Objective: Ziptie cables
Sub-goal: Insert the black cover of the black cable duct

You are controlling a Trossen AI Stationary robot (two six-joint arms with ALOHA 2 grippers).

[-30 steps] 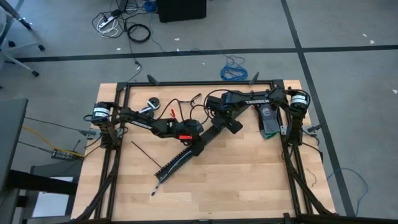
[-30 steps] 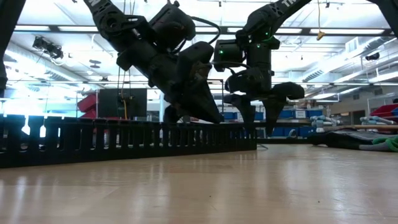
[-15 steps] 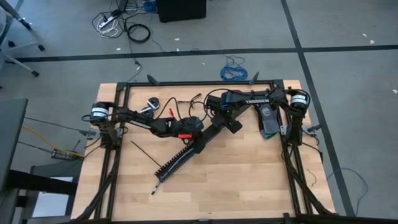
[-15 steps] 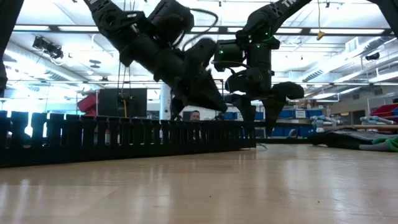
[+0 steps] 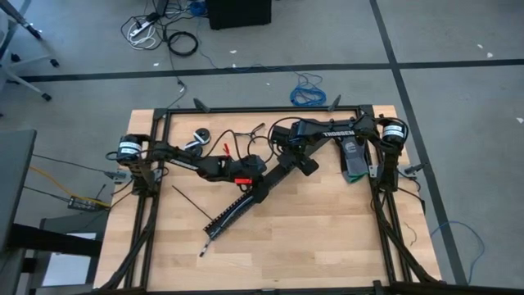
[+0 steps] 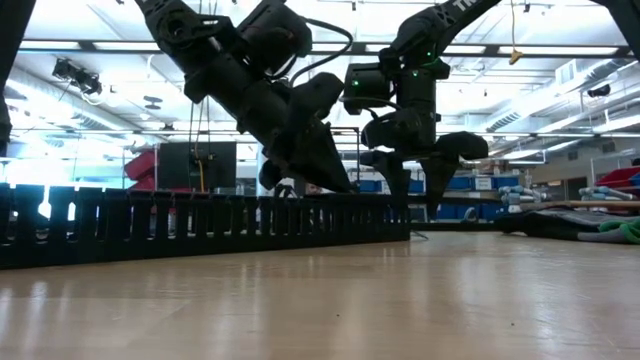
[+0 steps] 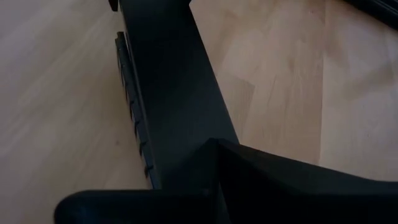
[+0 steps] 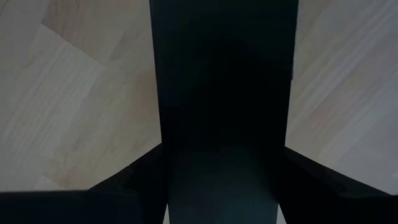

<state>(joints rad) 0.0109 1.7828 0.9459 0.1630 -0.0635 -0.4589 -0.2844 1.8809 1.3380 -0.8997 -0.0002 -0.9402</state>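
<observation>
A wide black perforated strip [image 5: 233, 211] lies slantwise on the table's middle; it shows as a long slotted wall [image 6: 200, 225] in the low view. My right gripper [image 5: 293, 160] stands at the strip's far end, shut on it. My left gripper [image 5: 257, 188] hovers just above the strip [image 7: 168, 93], a little nearer along it. One thin black ziptie [image 5: 189, 201] lies flat on the wood, left of the strip. A tangle of thin wires [image 5: 233, 138] lies by the table's far edge. I cannot make out the cable bundle. My right gripper comes down from above onto the strip's far end [image 8: 221, 74]. The strip fills the gap between the two fingers [image 8: 93, 193], which lie across it. In the low view the fingers [image 6: 405, 195] straddle that end, and the strip rests on the table.
Two red clips [image 5: 241, 180] [image 5: 222, 148] sit near the left arm. A dark and green object [image 5: 354, 164] lies at the table's right side. The black frame [image 5: 262, 109] borders the table. Bare wood [image 5: 311, 238] lies to the near right.
The left gripper rose a little above the strip, then came back down to about its earlier height. The right gripper and the strip stayed where they were.
</observation>
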